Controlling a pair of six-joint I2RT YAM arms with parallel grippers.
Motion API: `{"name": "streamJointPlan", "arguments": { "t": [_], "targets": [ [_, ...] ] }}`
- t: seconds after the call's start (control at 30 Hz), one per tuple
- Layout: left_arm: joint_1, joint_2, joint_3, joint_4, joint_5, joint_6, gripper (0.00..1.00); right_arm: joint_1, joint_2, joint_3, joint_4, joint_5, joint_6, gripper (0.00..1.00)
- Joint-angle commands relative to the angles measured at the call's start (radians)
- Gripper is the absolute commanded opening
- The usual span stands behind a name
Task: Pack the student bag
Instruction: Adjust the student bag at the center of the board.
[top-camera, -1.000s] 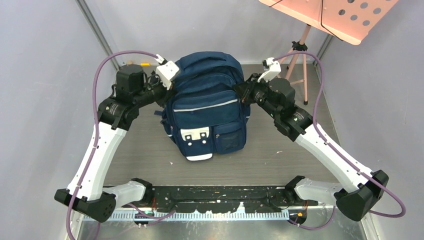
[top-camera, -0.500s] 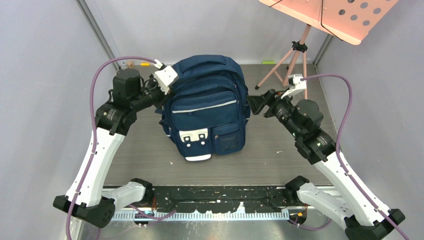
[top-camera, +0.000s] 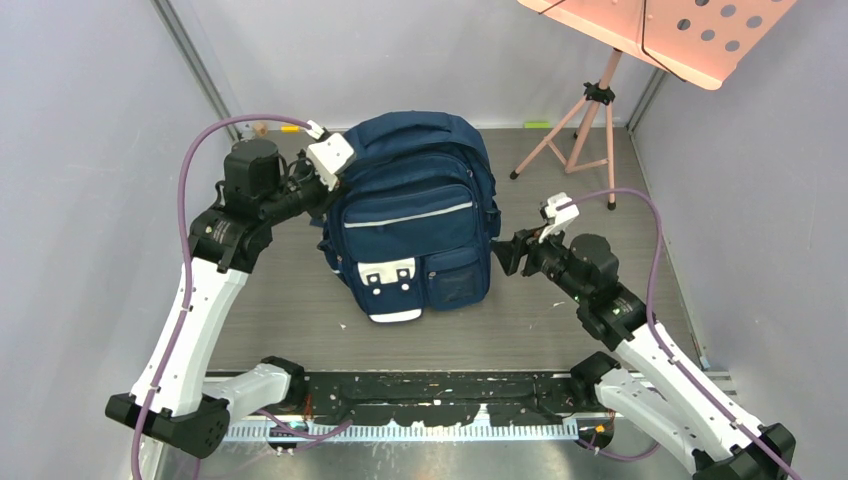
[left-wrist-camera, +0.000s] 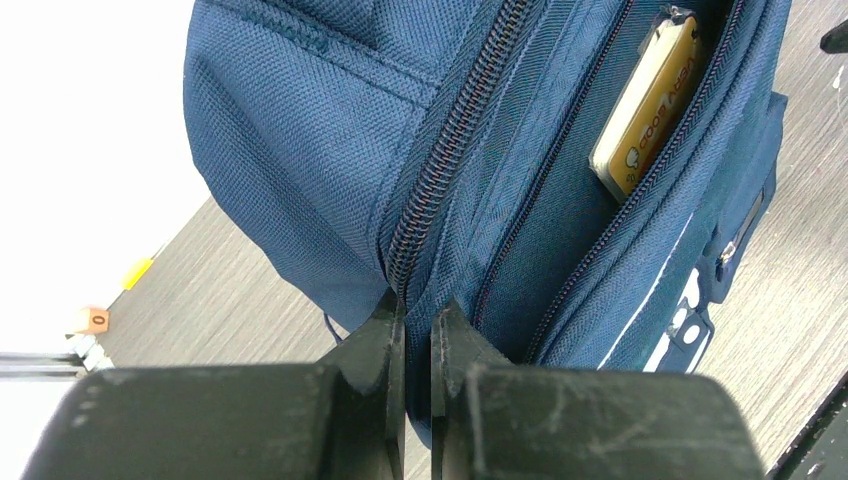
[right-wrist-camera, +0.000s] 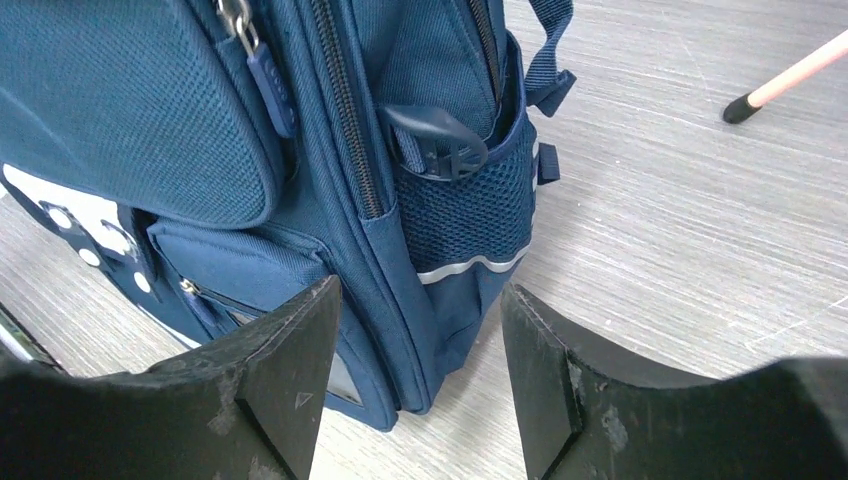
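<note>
The student bag (top-camera: 415, 220) stands tall on the desk (top-camera: 300, 330), between the two arms. The left pincer (left-wrist-camera: 418, 310) is squeezed together on the bag's cloth by a zip (left-wrist-camera: 450, 130), up high. The right pincer (right-wrist-camera: 418, 290) is wide apart, down low. The bag's side pocket (right-wrist-camera: 460, 215) sits just ahead of it, not touching.

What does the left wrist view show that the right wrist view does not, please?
Only the left wrist view shows a yellow book in an open compartment of the bag, and the left gripper pinched shut at a zip seam. Only the right wrist view shows the mesh side pocket, a zip pull, a pink stand leg and the open right gripper. Both show the navy bag on the grey table.
</note>
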Motion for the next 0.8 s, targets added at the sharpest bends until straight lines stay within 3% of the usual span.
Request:
{"name": "streamJointPlan", "arguments": {
  "t": [0.0, 0.5, 0.77],
  "targets": [
    [0.026, -0.043, 0.015, 0.037, -0.057, 0.022, 0.0, 0.029, -0.024, -0.063, 0.233, 0.022, -0.107, 0.65],
    [0.026, -0.041, 0.022, 0.041, -0.046, 0.019, 0.0, 0.135, 0.125, -0.131, 0.605, 0.14, -0.316, 0.64],
    [0.026, -0.043, 0.023, 0.038, -0.044, 0.02, 0.0, 0.157, 0.224, -0.125, 0.737, 0.125, -0.411, 0.62]
  ]
}}
